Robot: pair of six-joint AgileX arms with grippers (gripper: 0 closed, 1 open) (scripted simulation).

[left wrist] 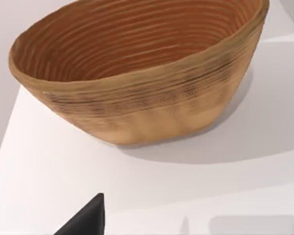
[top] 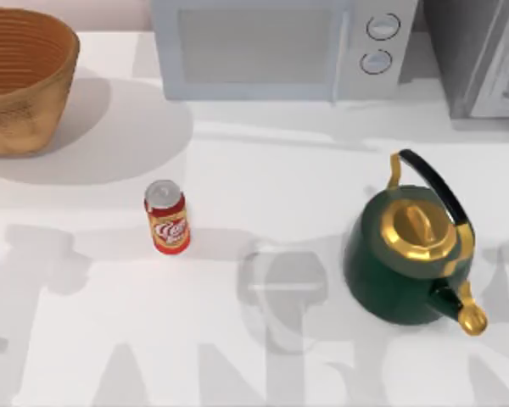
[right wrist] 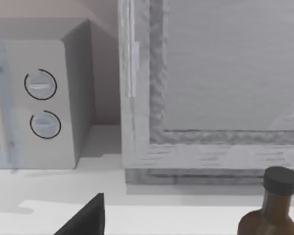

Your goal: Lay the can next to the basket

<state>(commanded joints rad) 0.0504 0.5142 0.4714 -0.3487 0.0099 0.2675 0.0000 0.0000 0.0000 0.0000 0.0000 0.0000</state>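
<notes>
Presently, the large round tan-brown woven wicker basket (top: 21, 80) is found at the table's far left, its ribbed orange-brown inside seen in the left wrist view. The small red soda can with a silver top (top: 167, 217) is observed standing upright on the white table (top: 263, 356), well apart from the basket and ungripped, so the transfer is judged not yet begun. A white microwave (top: 276, 47) stands at the back, and a dark green kettle with gold lid (top: 411, 254) stands right. Whether either gripper's fingers are parted cannot be told.
</notes>
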